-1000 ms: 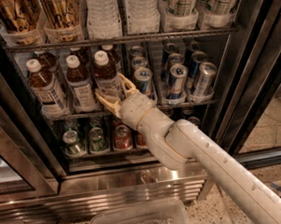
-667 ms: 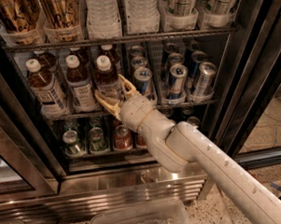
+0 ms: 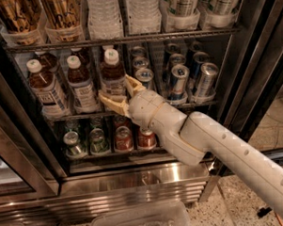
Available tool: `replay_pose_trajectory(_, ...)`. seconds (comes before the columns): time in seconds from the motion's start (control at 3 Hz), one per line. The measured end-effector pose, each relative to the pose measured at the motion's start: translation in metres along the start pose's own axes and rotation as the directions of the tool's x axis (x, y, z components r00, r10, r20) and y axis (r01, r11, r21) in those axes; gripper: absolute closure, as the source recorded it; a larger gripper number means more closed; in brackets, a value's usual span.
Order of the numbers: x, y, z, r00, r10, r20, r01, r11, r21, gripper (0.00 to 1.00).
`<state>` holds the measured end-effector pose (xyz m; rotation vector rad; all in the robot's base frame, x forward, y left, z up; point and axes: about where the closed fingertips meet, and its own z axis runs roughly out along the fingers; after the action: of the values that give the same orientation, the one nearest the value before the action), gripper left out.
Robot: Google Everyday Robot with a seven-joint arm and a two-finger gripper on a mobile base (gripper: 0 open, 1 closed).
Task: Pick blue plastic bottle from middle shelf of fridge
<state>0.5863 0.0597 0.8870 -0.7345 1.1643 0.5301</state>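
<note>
The blue plastic bottle (image 3: 112, 71), with dark drink, a white cap and a bluish label, stands third from the left on the middle shelf (image 3: 61, 114) of the fridge (image 3: 135, 183). My gripper (image 3: 114, 87) reaches in from the lower right. Its tan fingers (image 3: 108, 100) sit on either side of the bottle's lower body and are closed on it. The bottle is about upright. Two similar bottles with whiter labels (image 3: 81, 84) stand to its left.
Slim blue-silver cans (image 3: 177, 80) stand right of the bottle. The rack below holds short green and red cans (image 3: 98, 140). The upper rack (image 3: 129, 40) hangs close above the caps. A black door frame (image 3: 256, 58) is at right and a clear bin (image 3: 141, 221) on the floor.
The blue bottle's cap has shifted right and slightly up while the neighbouring bottles stayed put. The gripper's fingers have edged a little right around it.
</note>
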Motion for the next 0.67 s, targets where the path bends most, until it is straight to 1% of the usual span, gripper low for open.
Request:
replay_pose_trajectory(0.33,-0.015,0.005,0.000,0.998,0.062,-0.027,-0.064,0.9936,-0.093,1.00)
replay_pose_trajectory(0.67,-0.032,0.026,0.001,0.994,0.073,-0.080,-0.089,0.9709,-0.223,1.00)
